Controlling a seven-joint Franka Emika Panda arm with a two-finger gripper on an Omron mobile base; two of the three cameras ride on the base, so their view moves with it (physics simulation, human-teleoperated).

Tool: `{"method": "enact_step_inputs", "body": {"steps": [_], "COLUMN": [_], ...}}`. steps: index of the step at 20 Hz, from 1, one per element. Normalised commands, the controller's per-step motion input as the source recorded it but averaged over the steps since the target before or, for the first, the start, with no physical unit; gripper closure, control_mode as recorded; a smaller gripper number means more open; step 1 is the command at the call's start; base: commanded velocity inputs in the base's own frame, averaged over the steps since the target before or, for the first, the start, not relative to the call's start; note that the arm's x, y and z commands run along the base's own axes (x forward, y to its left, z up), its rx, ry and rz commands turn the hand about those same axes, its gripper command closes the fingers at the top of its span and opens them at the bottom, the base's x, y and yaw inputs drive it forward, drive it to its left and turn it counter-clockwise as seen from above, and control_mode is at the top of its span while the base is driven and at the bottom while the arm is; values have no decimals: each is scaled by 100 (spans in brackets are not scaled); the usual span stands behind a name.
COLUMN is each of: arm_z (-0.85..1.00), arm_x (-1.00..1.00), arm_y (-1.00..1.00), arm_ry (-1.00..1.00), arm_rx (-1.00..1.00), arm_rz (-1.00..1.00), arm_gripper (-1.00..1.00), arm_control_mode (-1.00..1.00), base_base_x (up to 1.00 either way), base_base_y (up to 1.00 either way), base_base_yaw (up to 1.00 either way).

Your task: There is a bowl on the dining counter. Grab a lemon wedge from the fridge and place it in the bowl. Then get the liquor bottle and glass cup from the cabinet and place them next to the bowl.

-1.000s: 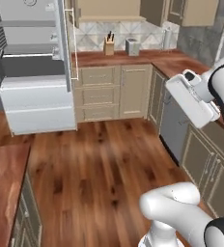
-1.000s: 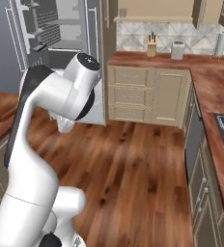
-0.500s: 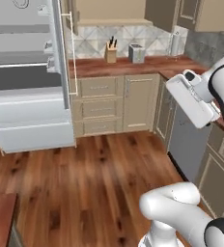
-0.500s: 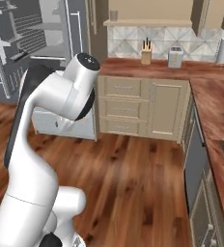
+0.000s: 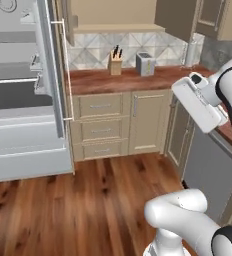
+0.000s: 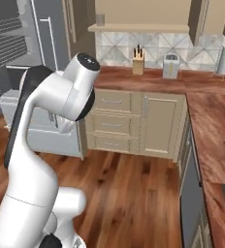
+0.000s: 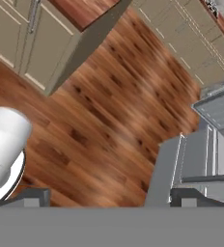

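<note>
The fridge (image 5: 23, 115) stands at the left with its door (image 5: 50, 75) swung open and wire shelves showing; it also appears as the fridge (image 6: 17, 53) and, from above, the fridge (image 7: 201, 144). The tan cabinet (image 5: 113, 15) hangs over the worktop, its beige shelf (image 6: 138, 28) carrying a short grey cylinder (image 6: 100, 19) that I cannot identify. My gripper (image 7: 111, 197) is open and empty, held high over the wood floor, its white hand (image 5: 198, 102) raised at the right. The bowl, lemon wedge and liquor bottle are out of view.
A knife block (image 5: 115, 64), toaster (image 5: 144, 63) and paper towel roll (image 5: 190, 52) sit on the wood-grain worktop (image 6: 216, 121). Beige drawers (image 5: 100, 125) and a grey dishwasher front (image 5: 208, 170) line the corner. Wood floor (image 5: 88, 200) lies open ahead.
The whole scene has shifted as the base moved: fridge and corner units are nearer and further left. The arm holds the same pose, jaws still wide.
</note>
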Motion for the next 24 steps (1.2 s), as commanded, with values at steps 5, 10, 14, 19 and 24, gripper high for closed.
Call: {"method": "enact_step_inputs", "body": {"steps": [5,10,14,19,24], "arm_z": [0,0,0,0,0], "arm_x": [0,0,0,0,0], "arm_y": [0,0,0,0,0], "arm_ry": [0,0,0,0,0], "arm_rx": [0,0,0,0,0], "arm_rz": [0,0,0,0,0], "arm_gripper": [-100,-100,-100,-100,-100], "arm_control_mode": [100,100,100,100,100], "base_base_x": [100,100,100,100,100], "base_base_y": [-40,-32,-37,-32,-5], "base_base_yaw": [0,0,0,0,7]}}
